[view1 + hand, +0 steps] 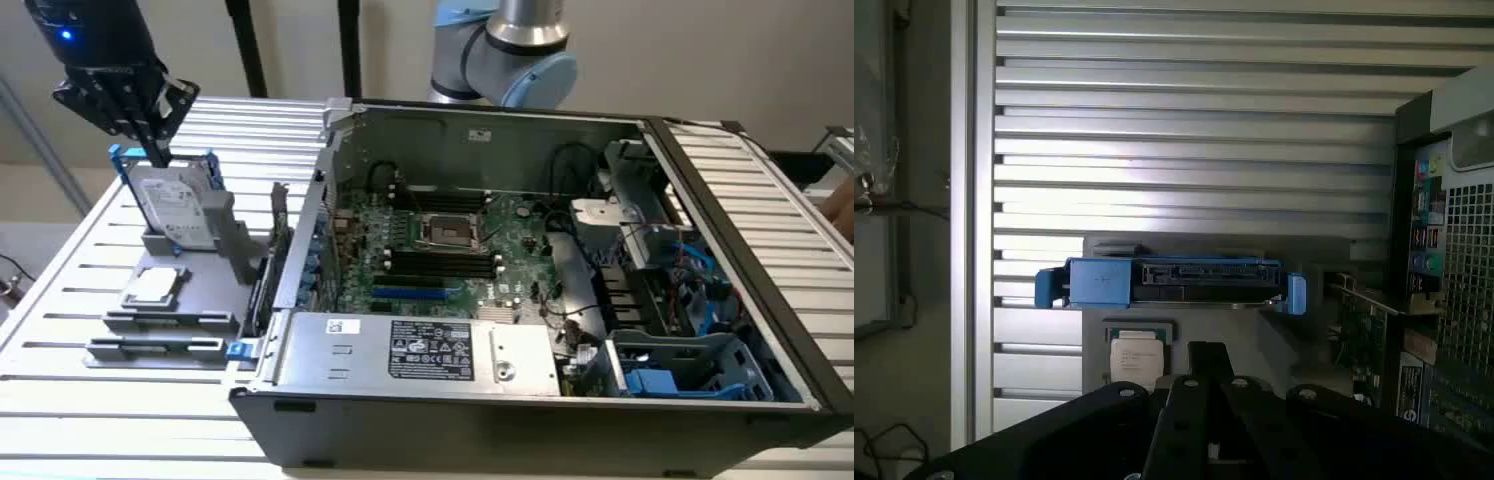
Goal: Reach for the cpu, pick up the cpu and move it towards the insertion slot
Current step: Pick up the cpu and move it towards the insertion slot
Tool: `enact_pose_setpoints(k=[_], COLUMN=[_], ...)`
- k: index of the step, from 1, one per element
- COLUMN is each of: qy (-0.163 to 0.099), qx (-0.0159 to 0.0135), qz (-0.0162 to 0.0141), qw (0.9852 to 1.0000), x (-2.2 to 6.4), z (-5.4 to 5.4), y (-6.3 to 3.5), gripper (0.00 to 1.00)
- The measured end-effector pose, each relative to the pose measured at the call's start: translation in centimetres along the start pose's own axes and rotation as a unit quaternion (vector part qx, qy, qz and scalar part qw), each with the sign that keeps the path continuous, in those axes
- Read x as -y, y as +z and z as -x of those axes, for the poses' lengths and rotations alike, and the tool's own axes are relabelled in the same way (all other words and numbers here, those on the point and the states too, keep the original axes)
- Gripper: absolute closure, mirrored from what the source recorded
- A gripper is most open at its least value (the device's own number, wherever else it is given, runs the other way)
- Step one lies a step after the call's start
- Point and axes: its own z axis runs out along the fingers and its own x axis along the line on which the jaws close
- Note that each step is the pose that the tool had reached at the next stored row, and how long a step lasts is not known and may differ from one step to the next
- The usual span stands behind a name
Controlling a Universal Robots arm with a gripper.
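Observation:
The cpu (154,287), a small flat square chip with a silver top, lies on a grey stand on the slatted table, at the exterior view's left of the open computer case. In the wrist view the cpu (1137,355) sits just beyond the fingers. My gripper (160,157) hangs well above it, over the top edge of the upright hard drive (174,205), shut and holding nothing. The gripper (1206,352) shows its dark fingers together. The insertion slot (450,232), a silver-framed square socket, lies on the motherboard inside the case.
The hard drive (1169,283) in its blue frame stands upright in the grey stand (167,322), beyond the cpu in the wrist view. The open computer case (307,200) has a raised wall beside the stand. A power supply (420,350) fills its near side; black memory slots (438,262) flank the socket.

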Motion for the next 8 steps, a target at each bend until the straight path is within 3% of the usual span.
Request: enact_pose_setpoints(k=[8], qy=[0.000], qx=[0.0000], qz=[0.0000], qw=[1.0000], x=[0.00], z=[0.00], y=[0.00], gripper=[0.89])
